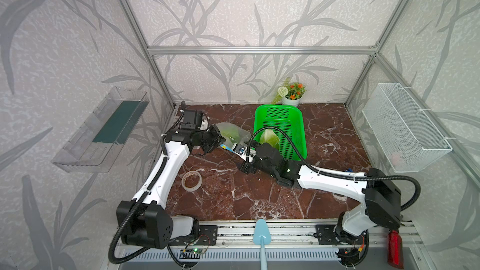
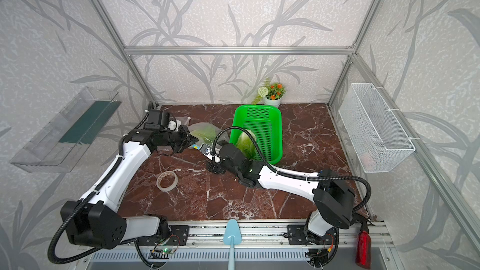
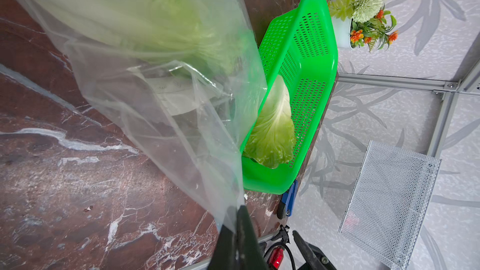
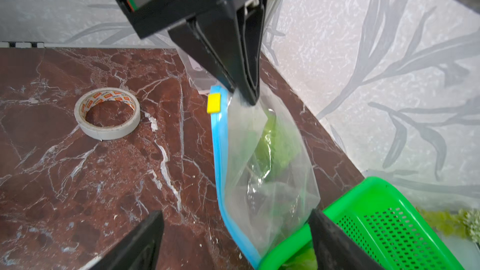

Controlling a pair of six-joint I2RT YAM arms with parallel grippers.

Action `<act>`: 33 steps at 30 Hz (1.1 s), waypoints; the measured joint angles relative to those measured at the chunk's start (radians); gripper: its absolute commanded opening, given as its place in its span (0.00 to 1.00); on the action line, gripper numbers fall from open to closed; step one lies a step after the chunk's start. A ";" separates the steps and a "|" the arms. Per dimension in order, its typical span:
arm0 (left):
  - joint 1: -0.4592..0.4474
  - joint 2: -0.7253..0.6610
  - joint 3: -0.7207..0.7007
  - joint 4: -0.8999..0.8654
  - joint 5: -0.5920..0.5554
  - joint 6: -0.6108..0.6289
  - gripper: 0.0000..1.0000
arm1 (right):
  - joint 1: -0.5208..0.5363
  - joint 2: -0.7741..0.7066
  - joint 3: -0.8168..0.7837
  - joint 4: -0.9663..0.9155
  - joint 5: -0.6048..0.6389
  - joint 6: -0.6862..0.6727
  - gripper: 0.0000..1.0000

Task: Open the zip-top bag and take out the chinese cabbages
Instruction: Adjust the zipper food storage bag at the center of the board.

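L gripper (image 4: 250,96) clenched on zip-top bag (image 4: 262,190) edge; R gripper (image 4: 235,214) jaws wide, empty, near mouth; basket cabbage (image 3: 275,128) in green basket (image 3: 322,48); bagged cabbage (image 4: 275,146) inside bag: light, soft, prob. grip mid-body gently

Cabbage (image 1: 270,137) in basket (image 1: 279,107); bag (image 1: 231,131) left of basket.

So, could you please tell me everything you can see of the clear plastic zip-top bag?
The clear plastic zip-top bag is crinkled film with a blue zip strip and yellow slider. The shut left gripper pinches the film beside the slider, lifting it. One green cabbage lies inside; the bag's far end reaches the green perforated basket.
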 measured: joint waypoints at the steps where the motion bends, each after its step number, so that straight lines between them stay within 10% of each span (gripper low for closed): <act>1: 0.000 -0.006 0.000 -0.005 0.004 0.000 0.00 | 0.000 0.014 0.014 0.004 -0.005 -0.010 0.89; 6: 0.000 -0.036 0.000 -0.029 0.021 0.001 0.00 | 0.000 0.076 0.069 0.014 -0.032 -0.037 0.78; 12: 0.000 -0.076 0.000 -0.053 0.025 0.003 0.00 | 0.000 0.103 0.104 0.011 -0.042 -0.050 0.02; 19: -0.001 -0.090 0.000 -0.059 0.034 0.010 0.00 | 0.000 0.088 0.106 -0.019 -0.065 -0.044 0.00; 24: -0.003 -0.093 0.034 -0.081 0.047 0.053 0.28 | 0.000 0.034 0.117 -0.108 -0.119 -0.014 0.00; 33: 0.029 -0.177 0.158 -0.123 0.013 0.171 0.38 | 0.000 -0.027 0.257 -0.314 -0.245 0.039 0.00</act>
